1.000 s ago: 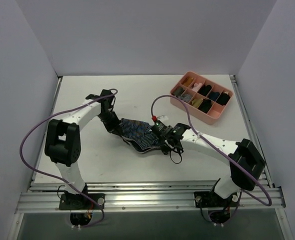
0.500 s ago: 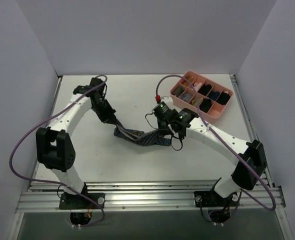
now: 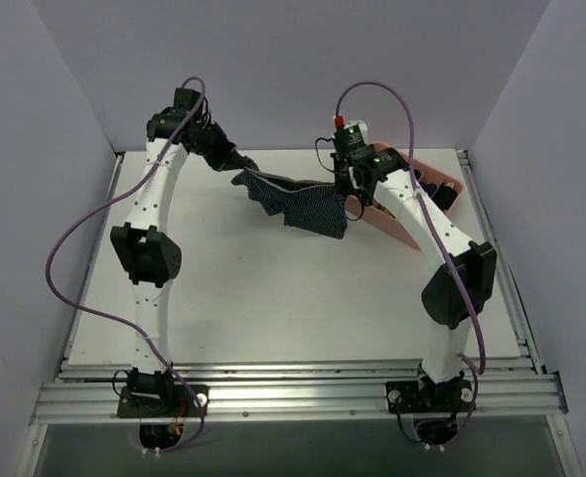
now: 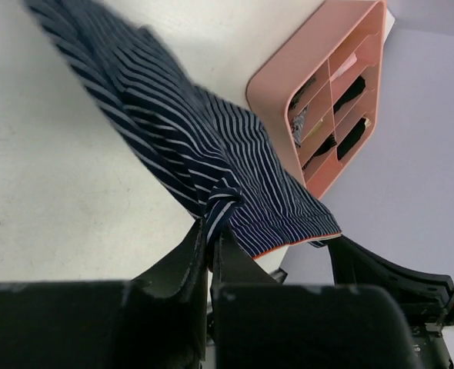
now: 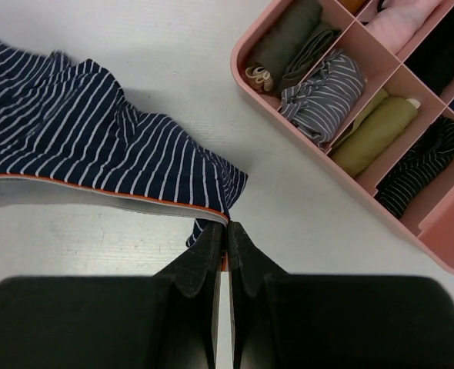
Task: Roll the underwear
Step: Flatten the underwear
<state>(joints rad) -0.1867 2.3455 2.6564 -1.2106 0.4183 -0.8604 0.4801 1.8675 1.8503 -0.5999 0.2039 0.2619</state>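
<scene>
The underwear (image 3: 298,204) is a navy pinstriped cloth with an orange-red waistband edge, stretched in the air between both grippers over the far part of the table. My left gripper (image 3: 235,161) is shut on its left corner; in the left wrist view the cloth (image 4: 188,146) bunches between the jaws (image 4: 210,228). My right gripper (image 3: 351,187) is shut on the waistband corner; in the right wrist view the cloth (image 5: 96,138) hangs left of the jaws (image 5: 227,228).
A pink divided tray (image 3: 434,204) holding rolled garments stands at the far right, just behind my right arm; it also shows in the right wrist view (image 5: 365,108) and the left wrist view (image 4: 319,100). White walls close the table on three sides.
Both grippers have lifted the underwear off the table and carried it toward the far side. It now hangs spread out between them instead of lying bunched.
</scene>
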